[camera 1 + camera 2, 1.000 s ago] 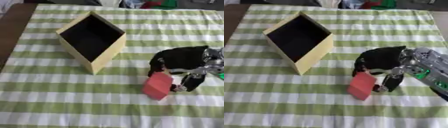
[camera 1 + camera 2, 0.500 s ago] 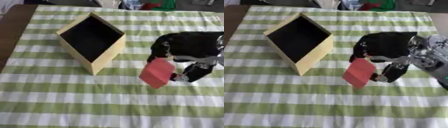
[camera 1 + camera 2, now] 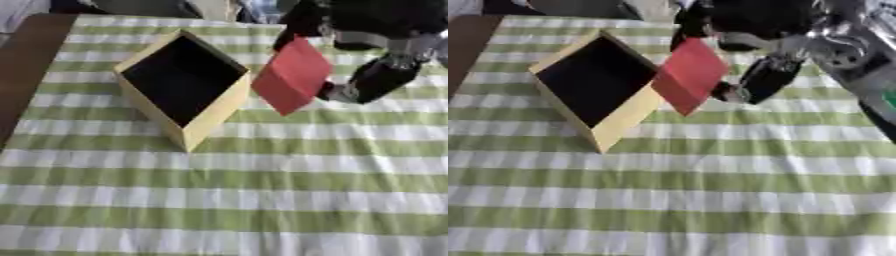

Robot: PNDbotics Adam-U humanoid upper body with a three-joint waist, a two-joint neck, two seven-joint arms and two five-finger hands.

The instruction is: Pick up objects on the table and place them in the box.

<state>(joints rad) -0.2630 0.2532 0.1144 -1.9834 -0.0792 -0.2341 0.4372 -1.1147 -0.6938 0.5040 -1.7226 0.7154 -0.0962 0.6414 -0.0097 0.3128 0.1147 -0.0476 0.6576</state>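
Note:
A red block [image 3: 292, 76] hangs in the air just right of the box, tilted, held by my right hand [image 3: 367, 30]. The black fingers curl over its top and the thumb [image 3: 372, 81] presses its right side. The box [image 3: 182, 85] is pale yellow with a dark inside, open at the top, and stands on the striped cloth at the upper left. The block's left edge is close to the box's right rim. My left hand shows in no view.
A green and white striped cloth [image 3: 262, 200] covers the table. Bare brown table edge [image 3: 22, 65] runs along the far left. Dark shapes lie beyond the table's far edge.
The right hand has lifted the red block off the cloth and carried it up and left toward the box. The whole view has barely shifted, so the camera stayed nearly still.

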